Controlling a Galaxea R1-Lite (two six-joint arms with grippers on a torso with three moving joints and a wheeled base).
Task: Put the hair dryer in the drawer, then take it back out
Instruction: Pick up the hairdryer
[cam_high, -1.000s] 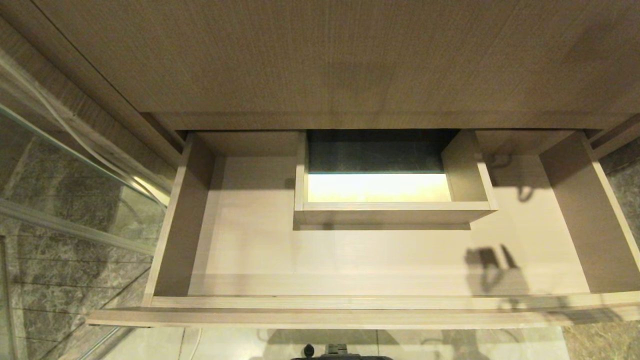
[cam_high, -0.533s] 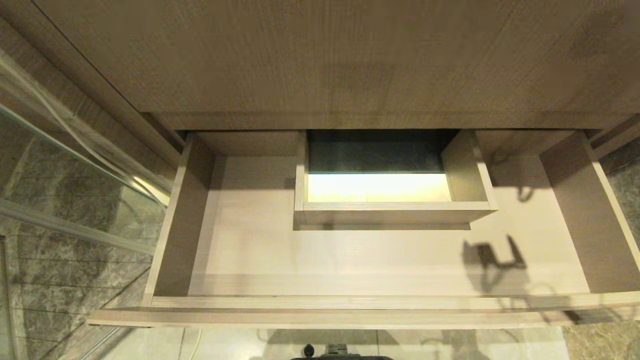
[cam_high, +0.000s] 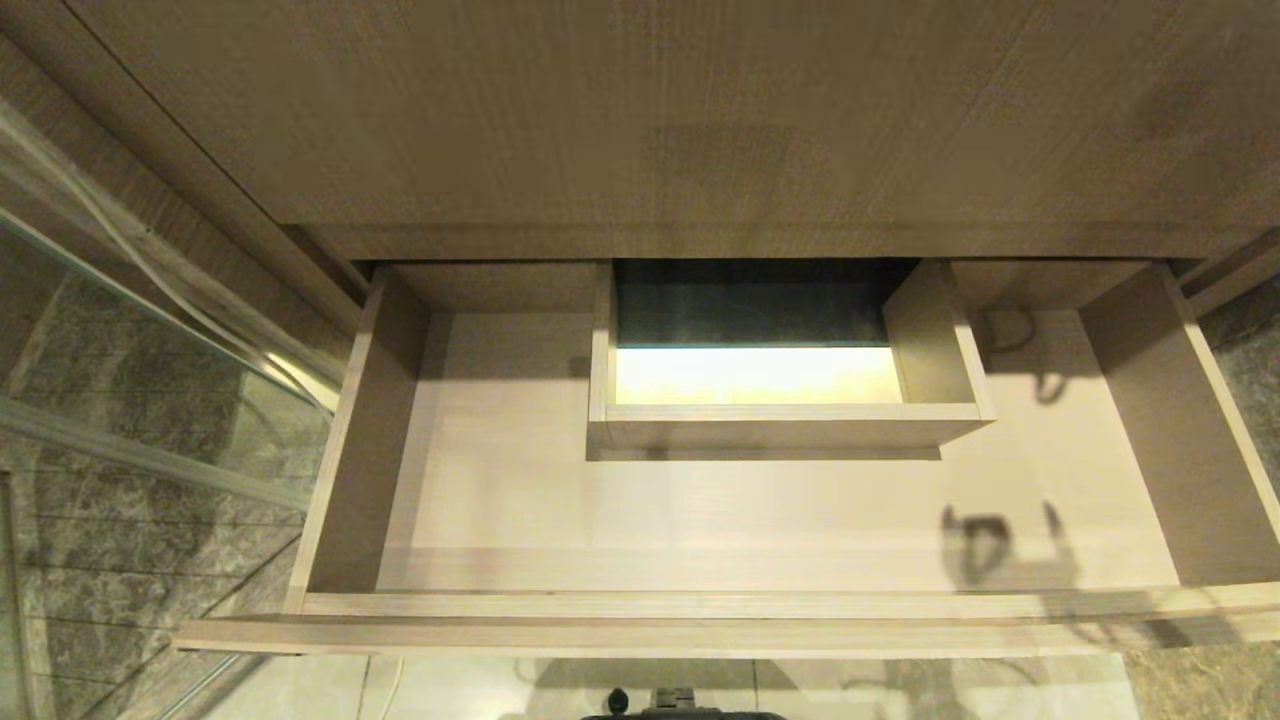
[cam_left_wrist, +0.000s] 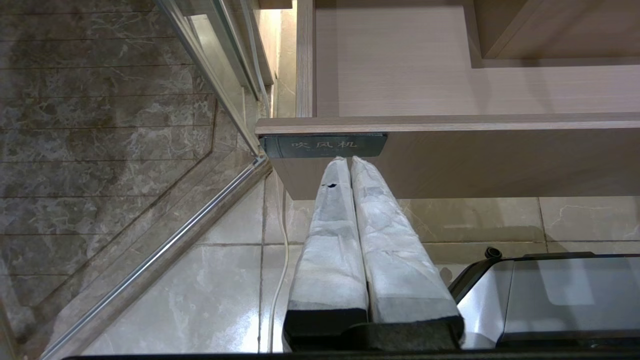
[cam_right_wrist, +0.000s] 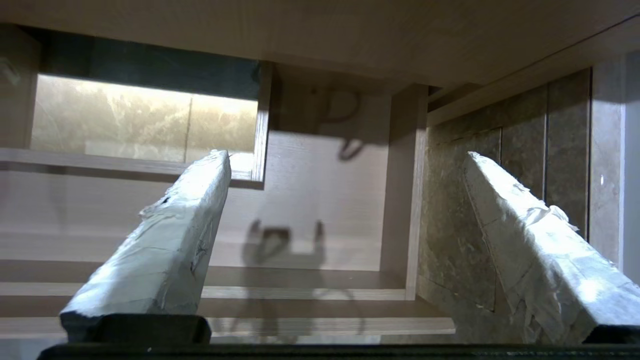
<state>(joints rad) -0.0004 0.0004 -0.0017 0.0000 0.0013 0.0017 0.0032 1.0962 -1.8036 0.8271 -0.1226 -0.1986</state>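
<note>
Right, the drawer (cam_high: 500, 500) stands pulled wide out under the wood-grain cabinet front (cam_high: 650, 120), and its pale floor shows bare from the head view. The boxed cut-out (cam_high: 790, 410) sits mid-back, lit tile glowing through it. The hair dryer shows in none of the three views, so where it lies I cannot tell.

On the drawer floor, front right, falls a two-pronged shadow (cam_high: 1000, 545), prongs spread.

Over to the right wrist view: the right gripper (cam_right_wrist: 345, 210) hangs before the drawer's right end, its wrapped fingers (cam_right_wrist: 165, 240) spread far apart with nothing between them, only drawer floor and the same forked shadow seen through the gap. Dark marble wall (cam_right_wrist: 520, 150) runs beside the drawer's right wall.

Left wrist view now: the left gripper (cam_left_wrist: 350, 162) is parked low under the drawer's front panel, pointing up at the small dark label (cam_left_wrist: 325, 145), its white-wrapped fingers pressed together and gripping nothing. A thin white cable (cam_left_wrist: 280, 260) trails over the glossy floor tiles (cam_left_wrist: 200, 300), and a glass partition (cam_left_wrist: 210, 75) rises at that side.
</note>
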